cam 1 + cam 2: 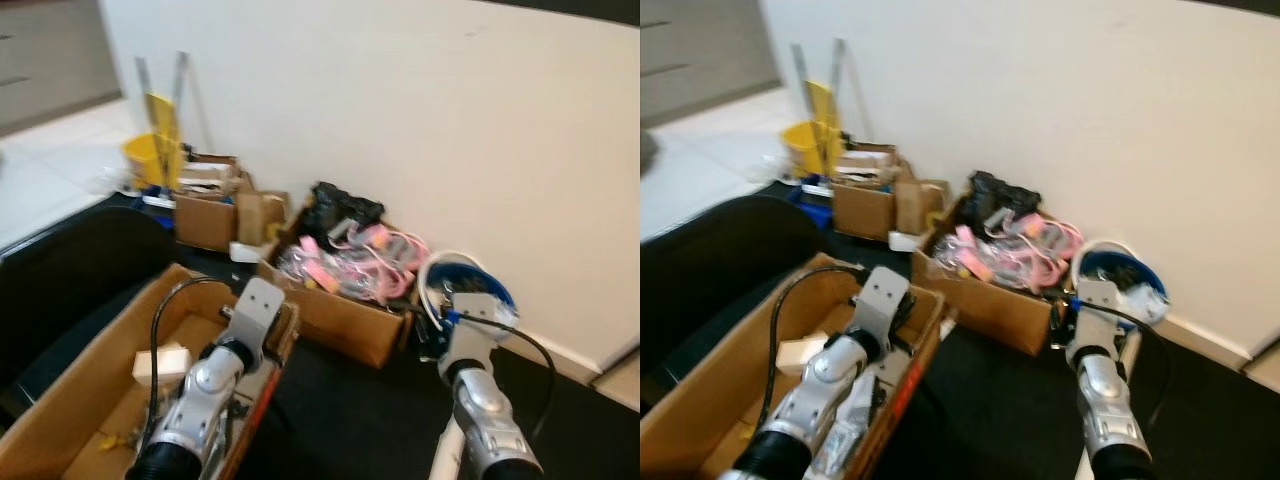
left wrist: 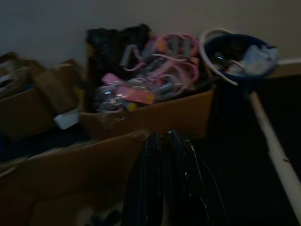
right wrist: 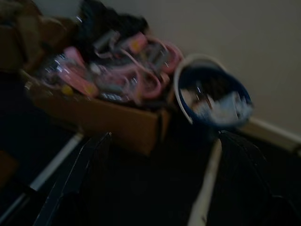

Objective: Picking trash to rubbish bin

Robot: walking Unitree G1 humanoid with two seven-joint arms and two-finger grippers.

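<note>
Two arms reach forward over dark floor: left gripper (image 2: 164, 188) fingers pressed together, empty, above the near open cardboard box (image 1: 90, 380); right gripper (image 3: 160, 179) fingers spread wide apart, empty, facing the blue rubbish bin (image 3: 214, 99) against the wall. Wrist views show paper trash (image 3: 225, 106) inside the bin, blurred in eye views; box of pink clutter (image 1: 350, 270) sits just beside it.

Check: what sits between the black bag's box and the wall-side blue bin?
Nothing: in the left eye view the cardboard box of pink items stands right beside the blue bin, no object between.
</note>
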